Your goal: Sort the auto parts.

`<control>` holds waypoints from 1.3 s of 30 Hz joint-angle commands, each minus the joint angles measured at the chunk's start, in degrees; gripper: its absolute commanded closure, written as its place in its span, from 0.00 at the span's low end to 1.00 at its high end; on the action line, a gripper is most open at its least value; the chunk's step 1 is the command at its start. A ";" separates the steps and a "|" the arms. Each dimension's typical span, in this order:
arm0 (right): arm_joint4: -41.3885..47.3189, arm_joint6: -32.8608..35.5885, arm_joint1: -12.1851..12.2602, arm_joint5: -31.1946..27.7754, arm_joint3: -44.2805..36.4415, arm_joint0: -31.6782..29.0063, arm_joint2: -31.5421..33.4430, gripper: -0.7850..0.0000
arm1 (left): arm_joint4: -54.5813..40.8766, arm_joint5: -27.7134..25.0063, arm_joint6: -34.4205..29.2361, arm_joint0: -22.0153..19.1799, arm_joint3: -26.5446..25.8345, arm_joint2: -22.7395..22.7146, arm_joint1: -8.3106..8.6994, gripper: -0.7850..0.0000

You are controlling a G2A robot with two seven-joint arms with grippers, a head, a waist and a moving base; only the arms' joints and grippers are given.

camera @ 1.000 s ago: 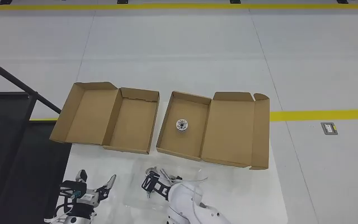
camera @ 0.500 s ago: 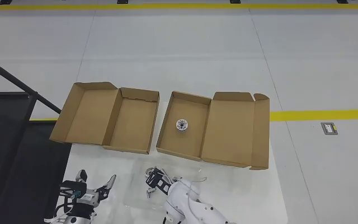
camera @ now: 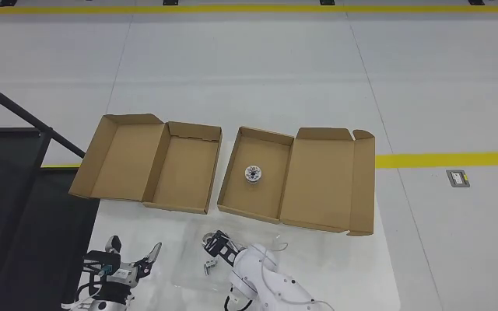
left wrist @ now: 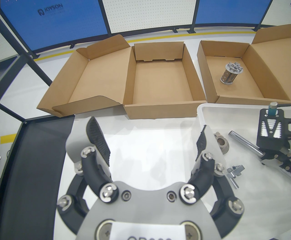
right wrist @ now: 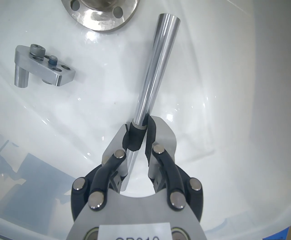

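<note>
step in hand: the pick. right gripper (right wrist: 141, 133) is down inside the clear bin (right wrist: 227, 95) with its fingers closed on the steel rod (right wrist: 156, 68), pinching it near one end, so most of the rod sticks out past the pads. can't tell whether the rod is off the bin floor yet (looks low, maybe touching). in the top view this gripper sits at the lower middle of the frame, below the two cardboard boxes.

other loose parts in the bin: a small bracket (right wrist: 43, 66) with bolts and a round flange (right wrist: 100, 13). both lie apart from the rod, and neither is touched.

left gripper (left wrist: 147, 128) is spread wide and holds nothing. it hangs over the white table (camera: 350, 264) at the lower left of the top view, beside the bin.

sorting so far, judged from the layout: the right box (camera: 237, 194), centre of the top view, has one ribbed cylinder part (camera: 253, 172) standing in it, and the left box (camera: 187, 175) sits just left of it, flap open. so it's early in the task, with at least three parts to go counting the rod.

next move, my guess: lift the rod straight up clear of the bin wall, then carry it up-frame to a box. the grip is off-centre, so the long free end may droop or swing — slow lift, keep it level. watch the flange near the far tip, and the box's near wall on the way in. which box the rod belongs in i can't say from this.
</note>
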 commanded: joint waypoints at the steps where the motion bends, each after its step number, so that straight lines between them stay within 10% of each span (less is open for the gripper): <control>1: -0.20 0.41 -0.01 -0.04 -0.49 -0.01 0.29 1.00 | 0.00 0.00 0.00 0.00 0.00 0.00 0.00 0.00; 15: 5.10 -9.01 3.72 -13.67 -29.90 -10.29 12.20 1.00 | 0.00 0.00 0.00 0.00 0.00 0.00 0.00 0.00; 22: 6.47 -25.28 3.88 -3.30 -32.00 -10.90 18.36 1.00 | 0.00 0.00 0.00 0.00 0.00 0.00 0.00 0.00; 33: 6.51 -25.83 3.84 -2.20 -31.52 -10.90 18.60 1.00 | 0.00 0.00 0.00 0.00 0.00 0.00 0.00 0.00; 39: 13.88 -28.24 2.55 10.37 -23.74 -5.95 20.48 1.00 | 0.00 0.00 0.00 0.00 0.00 0.00 0.00 0.00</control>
